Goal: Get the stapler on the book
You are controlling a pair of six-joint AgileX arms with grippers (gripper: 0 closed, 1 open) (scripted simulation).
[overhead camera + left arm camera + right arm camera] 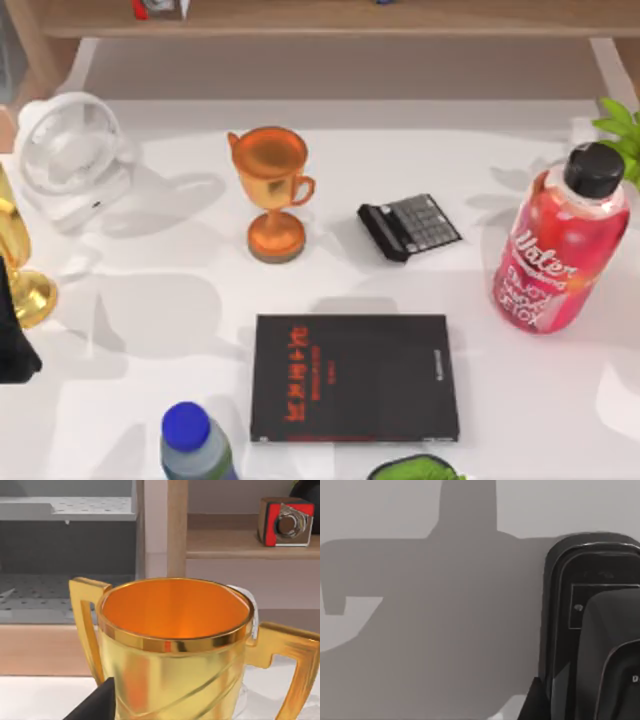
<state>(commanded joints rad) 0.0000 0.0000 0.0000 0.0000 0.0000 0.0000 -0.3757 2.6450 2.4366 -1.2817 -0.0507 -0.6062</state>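
Observation:
The calculator (410, 227), a small black device with a grey gridded top, lies flat on the white table right of centre, at a slight angle. The book (355, 378), large, flat and black with red lettering, lies closed near the table's front edge, a short way in front of the calculator. Nothing rests on its cover. My left arm (14, 340) is a dark shape at the table's left edge, far from both. In the left wrist view it faces a gold trophy (172, 645) from close by. The right wrist view looks onto a grey surface with shadows.
An orange trophy cup (270, 195) stands left of the calculator. A white fan (70, 155) is at the back left and the gold trophy (20, 270) at the left edge. A red bottle (560, 245) stands right, a blue-capped bottle (195, 440) front left.

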